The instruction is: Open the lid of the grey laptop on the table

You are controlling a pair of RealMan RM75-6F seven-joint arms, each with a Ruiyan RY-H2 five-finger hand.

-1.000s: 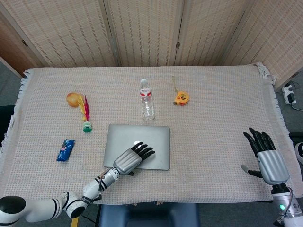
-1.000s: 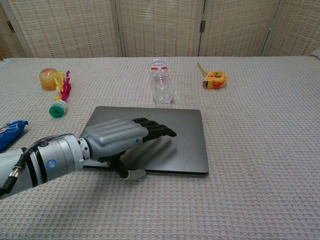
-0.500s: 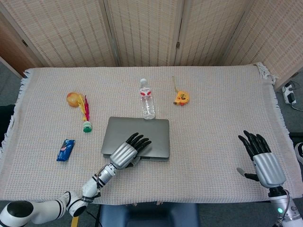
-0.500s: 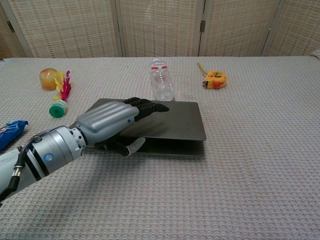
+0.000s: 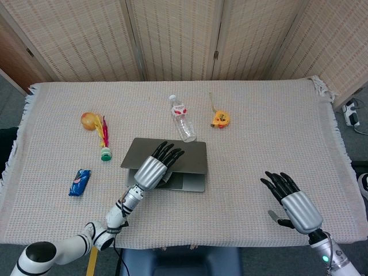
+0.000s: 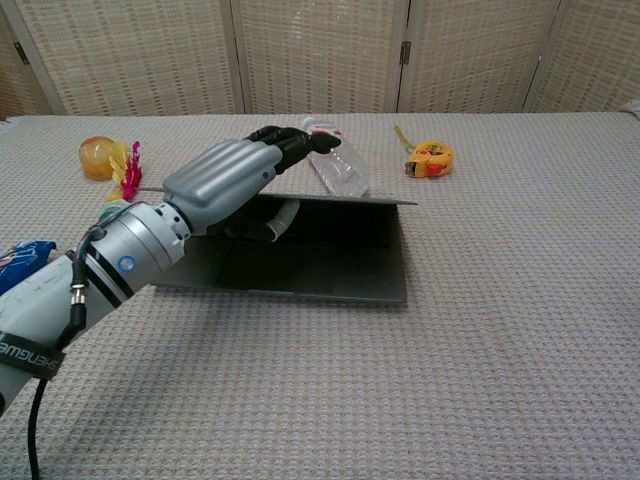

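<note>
Holding the grey laptop (image 6: 300,270) lid's front edge — left hand (image 6: 225,180) pinched it, hinge lying beyond. Right hand (image 5: 292,202) stood spread, empty — well apart.

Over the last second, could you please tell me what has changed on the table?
The left hand has lifted the grey laptop lid from shut to partly open. The rising lid has pushed the water bottle askew. The right hand has moved inward over the cloth, holding nothing. The tape measure, shuttlecock, orange ball and blue packet stayed put.
</note>
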